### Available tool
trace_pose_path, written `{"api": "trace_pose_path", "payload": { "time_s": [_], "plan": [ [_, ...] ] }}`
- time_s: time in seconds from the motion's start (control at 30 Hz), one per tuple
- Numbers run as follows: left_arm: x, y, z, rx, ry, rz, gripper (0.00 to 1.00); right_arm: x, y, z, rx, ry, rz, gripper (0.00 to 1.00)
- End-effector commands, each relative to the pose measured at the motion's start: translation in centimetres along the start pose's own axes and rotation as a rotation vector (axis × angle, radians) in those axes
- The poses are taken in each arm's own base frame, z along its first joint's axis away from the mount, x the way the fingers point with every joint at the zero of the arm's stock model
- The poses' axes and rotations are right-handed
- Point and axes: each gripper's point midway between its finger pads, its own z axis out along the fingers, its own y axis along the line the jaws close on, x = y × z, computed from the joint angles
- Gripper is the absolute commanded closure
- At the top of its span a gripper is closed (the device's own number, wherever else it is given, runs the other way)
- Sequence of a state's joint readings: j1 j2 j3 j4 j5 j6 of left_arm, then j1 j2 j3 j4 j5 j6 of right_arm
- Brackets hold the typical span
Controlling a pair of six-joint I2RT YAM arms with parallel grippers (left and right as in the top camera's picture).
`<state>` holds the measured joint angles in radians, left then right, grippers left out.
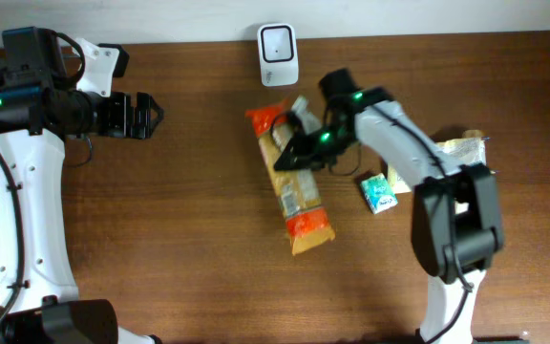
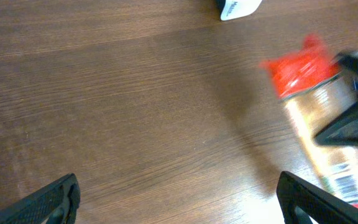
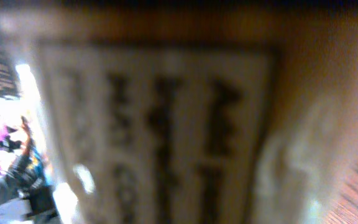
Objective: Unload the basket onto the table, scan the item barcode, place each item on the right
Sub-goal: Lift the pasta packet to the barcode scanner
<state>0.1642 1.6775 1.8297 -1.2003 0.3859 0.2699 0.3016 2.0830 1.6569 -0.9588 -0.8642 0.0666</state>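
At mid-table, item: the long snack pack (image 1: pixel 299 196) is held up off the table (image 1: pixel 189 220) by the right claw, orange ends pointing far and near, its far end just short of the scanner (image 1: pixel 278 54).
Scanner: it stands at the far edge, centre, apart from the pack; you have only a short carry to bring printed film in front of it.
Right claw: the right claw (image 1: pixel 299 153) is closed on the far half of the pack, reaching in from the right.
Right wrist view: blurred dark print fills it, so the camera sits hard against the wrapper; that fits the pack being held.
Left claw: the left claw (image 1: pixel 151 115) hangs wide open and empty at the far left, well away from the pack, likely parked there to keep the lane to the scanner free.
Left wrist view: you see a barcode panel on the pack's upward face near the lower right, so that face probably needs turning toward the scanner.
Other goods: a teal packet (image 1: pixel 378 194) and a pale pouch (image 1: pixel 461 151) lie to the right, near the working arm; mind them on the carry.
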Motion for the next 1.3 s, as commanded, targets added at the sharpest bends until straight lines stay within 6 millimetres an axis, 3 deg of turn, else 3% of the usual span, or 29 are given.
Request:
{"api": "trace_pose_path", "payload": {
  "time_s": [0.0,0.13,0.2,0.37,0.4,0.43,0.47,0.53,0.6,0.67,0.8,0.93,1.17,1.27],
  "plan": [
    [-0.2,0.0,0.0,0.008,-0.006,0.015,0.01,-1.9,8.5,-7.1,-0.176,-0.157,-0.18,0.96],
    [-0.2,0.0,0.0,0.008,-0.006,0.015,0.01,-2.2,13.4,-11.9,-0.158,-0.306,-0.328,0.96],
    [-0.2,0.0,0.0,0.008,-0.006,0.015,0.01,-2.3,14.7,-13.6,-0.117,-0.37,-0.37,0.96],
    [-0.2,0.0,0.0,0.008,-0.006,0.015,0.01,-2.6,15.4,-14.5,-0.101,-0.414,-0.38,0.96],
    [-0.2,0.0,0.0,0.008,-0.006,0.015,0.01,-3.0,15.1,-14.5,-0.071,-0.428,-0.373,0.96],
    [-0.2,0.0,0.0,0.008,-0.006,0.015,0.01,-4.3,13.4,-14.5,0.068,-0.48,-0.339,0.96],
    [-0.2,0.0,0.0,0.008,-0.006,0.015,0.01,-5.6,11.2,-14.9,0.258,-0.543,-0.315,0.96],
    [-0.2,0.0,0.0,0.008,-0.006,0.015,0.01,-7.8,8.7,-16.5,0.607,-0.643,-0.392,0.96],
    [-0.2,0.0,0.0,0.008,-0.006,0.015,0.01,-10.6,8.6,-17.2,0.82,-0.72,-0.534,0.96],
    [-0.2,0.0,0.0,0.008,-0.006,0.015,0.01,-13.5,8.6,-16.0,0.955,-0.733,-0.712,0.96],
    [-0.2,0.0,0.0,0.008,-0.006,0.015,0.01,-19.4,6.5,-13.7,1.139,-0.767,-0.971,0.96],
    [-0.2,0.0,0.0,0.008,-0.006,0.015,0.01,-23.7,7.0,-12.8,1.257,-0.916,-1.18,0.96],
    [-0.2,0.0,0.0,0.008,-0.006,0.015,0.01,-26.3,5.3,-10.1,1.363,-1.075,-1.334,0.96],
    [-0.2,0.0,0.0,0.008,-0.006,0.015,0.01,-27.1,4.0,-7.4,1.441,-1.003,-1.523,0.96]
  ]
}}
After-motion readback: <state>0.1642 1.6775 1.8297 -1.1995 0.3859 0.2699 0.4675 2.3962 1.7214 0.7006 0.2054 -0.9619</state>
